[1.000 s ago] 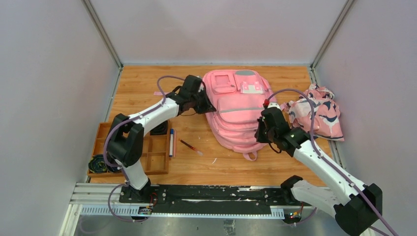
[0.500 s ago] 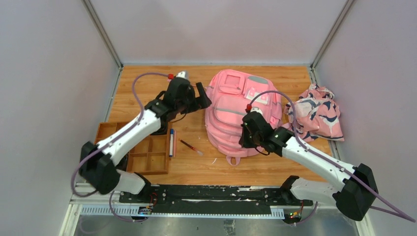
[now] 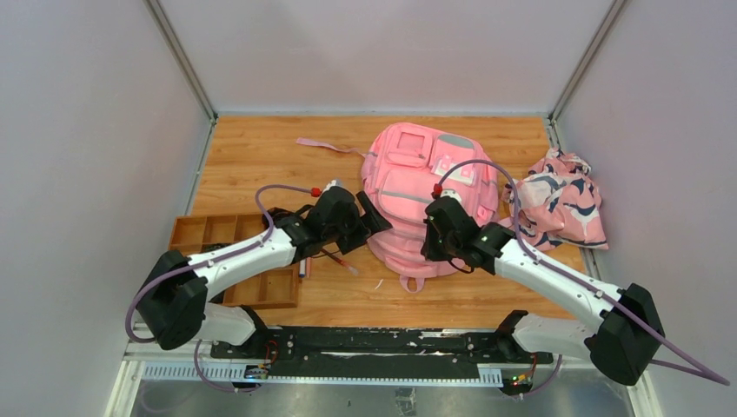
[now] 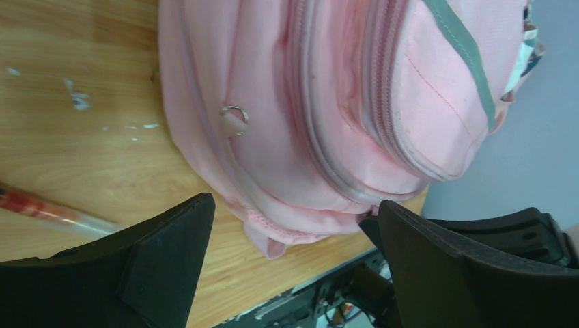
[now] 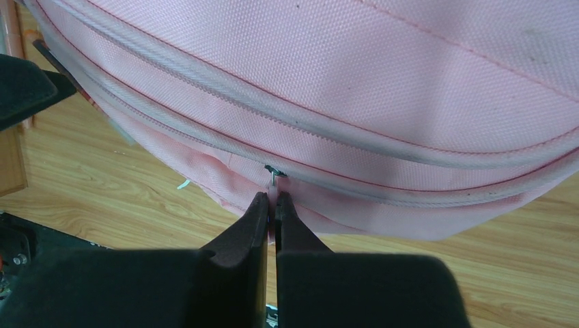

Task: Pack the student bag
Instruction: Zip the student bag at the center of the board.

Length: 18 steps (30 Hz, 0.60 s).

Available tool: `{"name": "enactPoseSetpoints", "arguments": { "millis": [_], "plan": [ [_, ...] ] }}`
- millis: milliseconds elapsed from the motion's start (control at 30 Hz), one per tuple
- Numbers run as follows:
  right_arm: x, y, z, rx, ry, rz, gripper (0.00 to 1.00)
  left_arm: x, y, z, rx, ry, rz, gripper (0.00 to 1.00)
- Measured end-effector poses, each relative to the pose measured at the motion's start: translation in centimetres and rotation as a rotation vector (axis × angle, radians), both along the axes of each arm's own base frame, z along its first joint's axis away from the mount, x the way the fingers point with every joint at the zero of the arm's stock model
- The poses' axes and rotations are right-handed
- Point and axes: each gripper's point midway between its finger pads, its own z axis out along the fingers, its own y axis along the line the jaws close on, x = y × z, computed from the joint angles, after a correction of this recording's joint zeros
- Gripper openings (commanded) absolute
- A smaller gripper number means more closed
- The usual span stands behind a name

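While pinching the zip pull (image 5: 274, 179) in the right claw (image 5: 270, 205), fingers pressed flat together with only the small pink tab between them, draw along the line of the teeth, not up and away from the fabric. Judged as the step in hand: opening the main zipper of the student bag (image 5: 410, 82), closed all along the curve seen from the right wrist. Pull slowly and follow the bend of the seam; otherwise likely to drag the whole bag across the tabletop (image 3: 261, 148), or to slip off so small a tab. Brace with the left claw (image 4: 293, 201): spread wide, holding nothing, set just beside the bag's near-left flank. Press down on the fabric, or close on a fold near the small metal ring (image 4: 234, 116), before hauling on the zip.

Right arm: stretched from its base inward and forward, wrist bent down onto the near edge of the bag, cable looped above. Left arm: low, swung out to the left at the shoulder, forearm running across the tabletop toward the bag.

Student bag: lying flat with front pockets up, in the middle of the tabletop toward the far side, top handle loop toward the arms, one strap (image 3: 317, 144) trailing off to the far left. Nearby: red pen (image 4: 41, 208) beside the left claw, wooden tray (image 3: 209, 230) at the near left, patterned cloth (image 3: 556, 204) to the right, just beside the bag.
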Motion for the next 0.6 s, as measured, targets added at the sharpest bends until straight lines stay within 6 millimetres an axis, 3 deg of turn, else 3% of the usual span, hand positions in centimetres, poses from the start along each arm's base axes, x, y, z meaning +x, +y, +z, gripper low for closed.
{"name": "enactPoseSetpoints", "arguments": {
  "millis": [67, 233, 433, 600],
  "plan": [
    [0.0, 0.0, 0.0, 0.001, -0.001, 0.000, 0.00, -0.1, -1.1, 0.2, -0.036, 0.004, -0.001, 0.82],
    [0.0, 0.0, 0.1, 0.002, -0.001, 0.000, 0.00, -0.7, -2.9, 1.6, -0.066, -0.032, -0.014, 0.66],
    [0.0, 0.0, 0.1, 0.001, -0.001, 0.000, 0.00, -0.2, -4.1, 3.0, -0.086, -0.048, 0.000, 0.66],
    [0.0, 0.0, 0.1, 0.003, 0.000, 0.001, 0.00, 0.1, -4.3, 0.5, -0.048, 0.002, 0.018, 0.60]
  ]
}}
